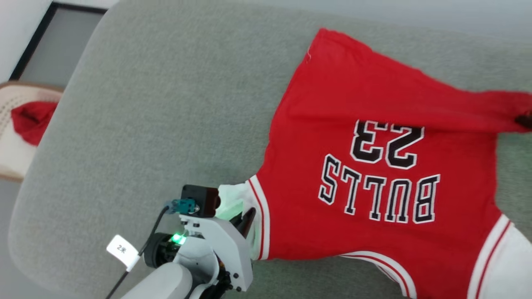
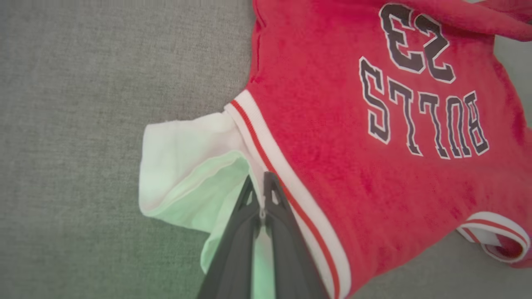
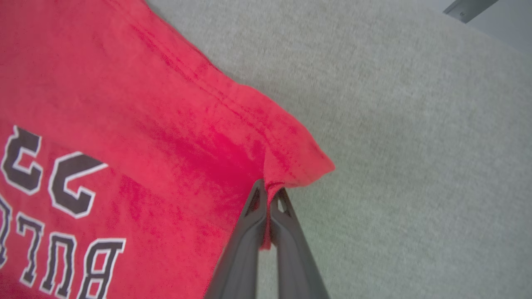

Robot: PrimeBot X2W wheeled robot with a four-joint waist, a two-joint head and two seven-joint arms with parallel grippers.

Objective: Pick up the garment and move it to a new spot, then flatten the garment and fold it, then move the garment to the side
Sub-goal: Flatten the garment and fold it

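Evidently the red jersey-style T-shirt with black "BULLS 23" lettering (image 1: 332, 104) lay spread on the grey-green upholstered cushion (image 1: 166, 104), collar end toward the robot (the lettering read upside down in the head view). The left gripper (image 2: 261, 182) was pressed together on the white sleeve (image 2: 178, 141) just beside the striped trim (image 2: 266, 141), near-left. The right gripper (image 3: 269, 193) pinched the red hem corner (image 3: 307, 166), far right. The cloth ran diagonally between them, so any flattening pull would probably work along that line.

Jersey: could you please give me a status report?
Left gripper shut on white sleeve. Right gripper shut on red hem corner. Jersey spread on grey cushion. Red cloth well aside.
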